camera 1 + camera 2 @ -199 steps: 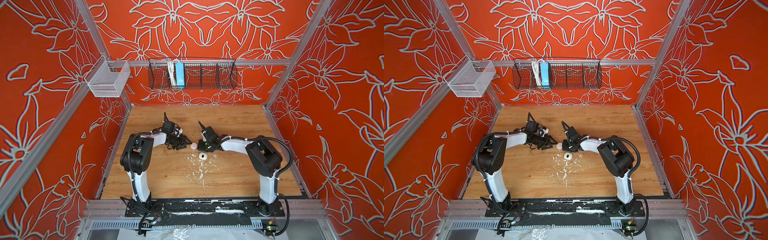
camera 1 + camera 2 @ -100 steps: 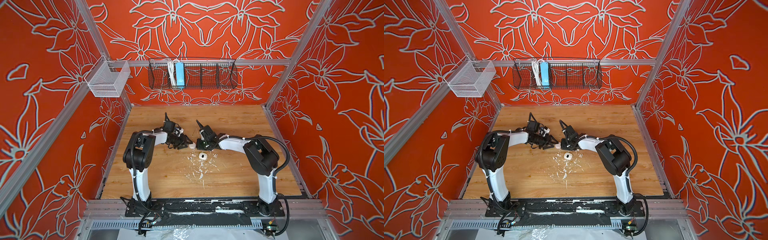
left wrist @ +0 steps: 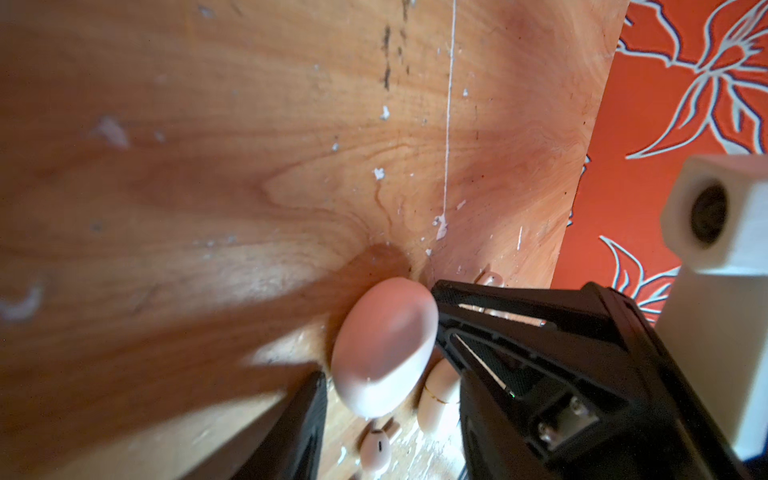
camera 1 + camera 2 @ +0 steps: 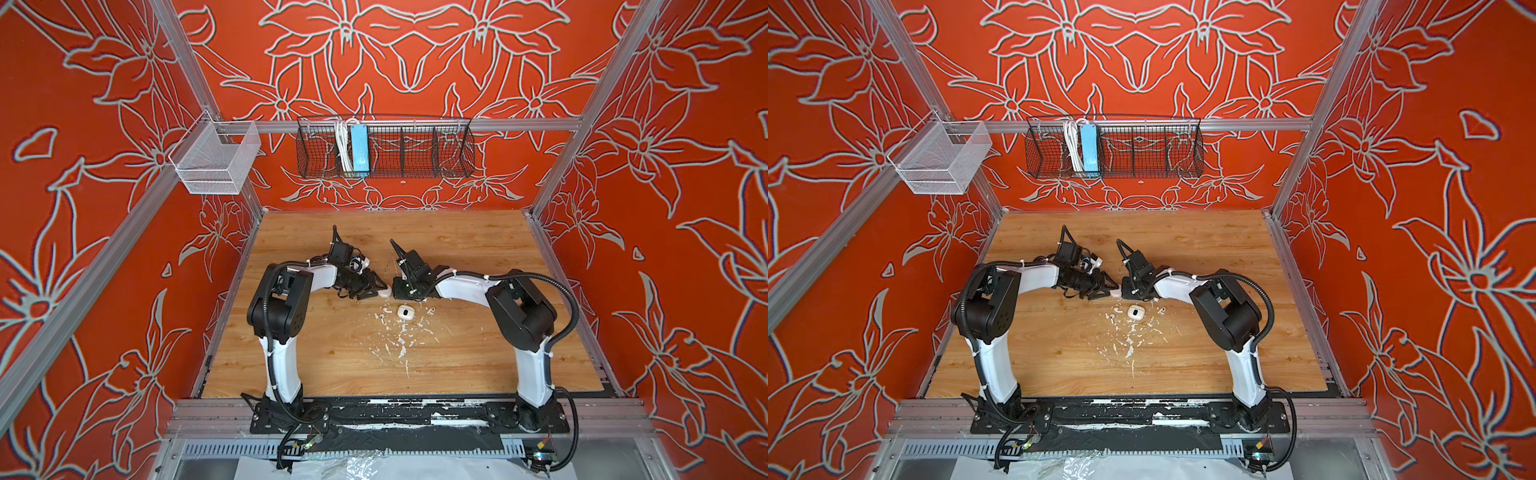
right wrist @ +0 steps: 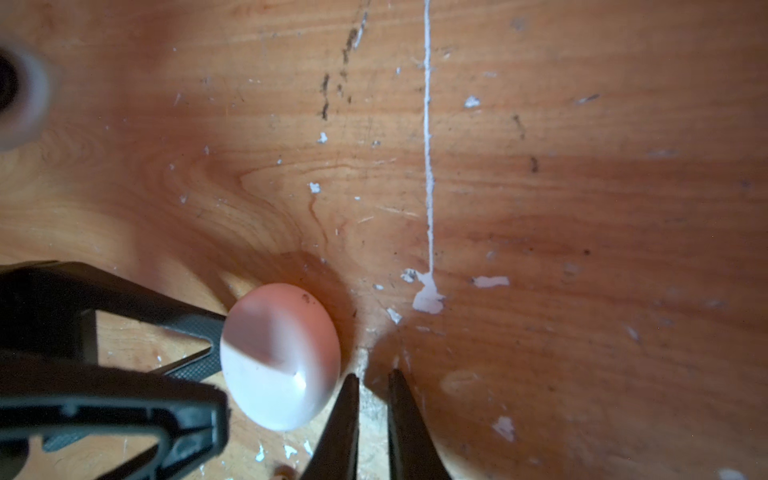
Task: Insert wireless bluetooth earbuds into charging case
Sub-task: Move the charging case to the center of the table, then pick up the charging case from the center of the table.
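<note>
my left end effector (image 3: pixel 378 334) had its fingers (image 3: pixel 519 353) set on either side of the closed white case (image 3: pixel 384 353). as far as i could see only the left one touched it, so i read it as not yet gripping the case. the right end effector (image 5: pixel 372 399) sat just beside the same case. its thin fingers (image 5: pixel 347 419) were drawn almost together on nothing, with a strip of worktop (image 5: pixel 540 187) showing between them. in both top views the two met near the centre of the frame. just below them the earbuds lay loose on the wood among white paint flecks (image 4: pixel 401 353). the first earbud (image 4: pixel 387 309) was just left of a second white case (image 4: pixel 405 312), and the second earbud (image 4: pixel 430 309) was near its right.
</note>
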Controlling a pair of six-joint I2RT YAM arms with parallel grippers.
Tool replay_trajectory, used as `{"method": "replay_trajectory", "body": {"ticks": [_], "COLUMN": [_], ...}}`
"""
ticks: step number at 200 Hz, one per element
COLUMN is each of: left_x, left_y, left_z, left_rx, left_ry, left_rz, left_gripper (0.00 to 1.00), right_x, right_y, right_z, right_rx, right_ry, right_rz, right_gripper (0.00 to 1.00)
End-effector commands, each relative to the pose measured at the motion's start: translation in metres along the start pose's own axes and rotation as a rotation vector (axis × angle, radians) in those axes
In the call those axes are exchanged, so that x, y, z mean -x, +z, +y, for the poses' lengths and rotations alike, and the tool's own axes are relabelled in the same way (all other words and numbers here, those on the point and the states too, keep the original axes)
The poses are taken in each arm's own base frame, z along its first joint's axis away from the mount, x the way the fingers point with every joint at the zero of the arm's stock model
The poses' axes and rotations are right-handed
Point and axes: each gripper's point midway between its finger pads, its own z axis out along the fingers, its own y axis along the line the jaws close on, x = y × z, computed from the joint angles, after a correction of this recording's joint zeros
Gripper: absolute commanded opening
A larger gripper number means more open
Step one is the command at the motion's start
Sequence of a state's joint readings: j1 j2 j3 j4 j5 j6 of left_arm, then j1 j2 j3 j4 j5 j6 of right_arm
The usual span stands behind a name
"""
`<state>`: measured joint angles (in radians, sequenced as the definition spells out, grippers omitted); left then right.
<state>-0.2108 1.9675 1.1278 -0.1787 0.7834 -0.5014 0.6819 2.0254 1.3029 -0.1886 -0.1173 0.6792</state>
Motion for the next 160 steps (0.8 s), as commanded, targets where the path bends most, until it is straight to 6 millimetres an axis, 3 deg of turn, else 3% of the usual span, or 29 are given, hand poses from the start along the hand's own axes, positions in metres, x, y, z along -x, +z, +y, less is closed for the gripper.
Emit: {"method": "replay_trajectory", "body": {"ticks": [1, 160], "left_x": [-0.005, -0.004], "left_y": [0.007, 0.014], "left_z": [0.009, 0.012], "left_rx": [0.023, 0.009], "left_ry": [-0.03, -0.035], "left_rz": [0.026, 0.036], "left_gripper": [0.52, 0.5], "right_x": [-0.028, -0.038], "right_y": [0.016, 0.027], "right_z": [-0.037, -0.02], "right_rx": [-0.145, -0.099], "right_ry": [-0.002, -0.041], "right_rz": [0.092, 0.13], "right_gripper": [0.17, 0.17]}}
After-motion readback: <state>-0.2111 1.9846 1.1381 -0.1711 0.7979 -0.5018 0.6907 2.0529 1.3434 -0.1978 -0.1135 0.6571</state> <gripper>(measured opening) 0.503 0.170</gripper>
